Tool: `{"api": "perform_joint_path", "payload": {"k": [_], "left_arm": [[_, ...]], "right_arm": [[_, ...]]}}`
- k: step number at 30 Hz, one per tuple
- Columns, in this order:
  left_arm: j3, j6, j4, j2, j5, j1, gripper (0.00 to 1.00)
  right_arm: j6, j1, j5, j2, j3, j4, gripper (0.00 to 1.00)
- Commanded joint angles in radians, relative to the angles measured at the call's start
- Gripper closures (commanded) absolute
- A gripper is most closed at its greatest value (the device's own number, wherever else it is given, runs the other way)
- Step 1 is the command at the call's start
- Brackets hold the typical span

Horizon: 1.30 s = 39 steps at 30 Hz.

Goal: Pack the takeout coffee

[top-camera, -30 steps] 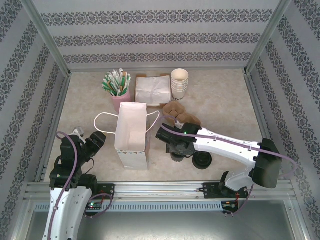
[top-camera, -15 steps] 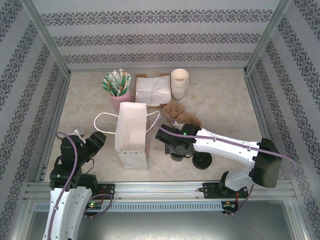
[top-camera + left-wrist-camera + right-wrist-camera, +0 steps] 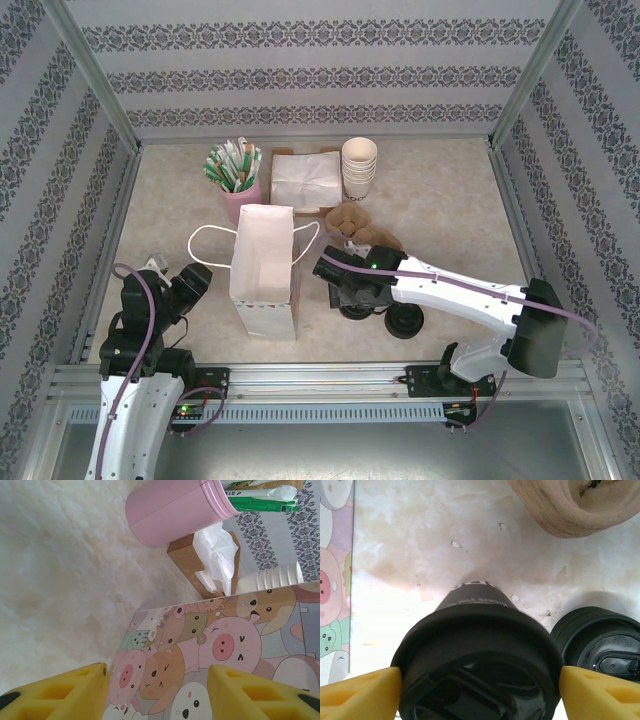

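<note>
Two fingers (image 3: 360, 695) of the right tool (image 3: 480, 692) are flanking the coffee (image 3: 475, 630), whether gripping I cannot tell; it is standing on the tabletop (image 3: 420, 545) near the bag (image 3: 262, 262). The left tool (image 3: 157, 677) is gaping open.

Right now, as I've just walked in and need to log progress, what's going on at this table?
The right tool straddles the lid of the takeout coffee, which stands on the table beside a loose black lid. Whether it grips the cup is unclear. The white paper bag stands upright and open just left of the cup. The left tool sits open, facing the bag's cartoon-printed side without touching it. The coffee is not yet packed.
</note>
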Motion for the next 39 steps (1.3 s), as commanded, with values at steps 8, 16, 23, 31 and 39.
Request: {"api": "perform_joint_path", "payload": {"k": [8,16,23,31,39], "left_arm": [[0.005,0.016,-0.005,-0.009,-0.002,0.014,0.45],[0.017,0.029,-0.007,-0.007,-0.011,0.014,0.45],[0.032,0.054,0.003,0.015,-0.009,0.014,0.46],[-0.004,0.070,0.048,0.068,0.073,0.014,0.51],[-0.009,0.101,0.069,0.205,0.239,0.013,0.54]], "right_arm": [[-0.025,-0.021,-0.010,-0.025,0.022,-0.003,0.17],[-0.141,-0.029,0.038,-0.067,0.062,-0.009,0.16],[-0.342,-0.088,0.123,-0.206,0.095,-0.005,0.18],[-0.709,-0.338,-0.102,-0.229,0.077,0.130,0.24],[-1.013,-0.559,-0.286,0.077,0.193,0.163,0.43]]}}
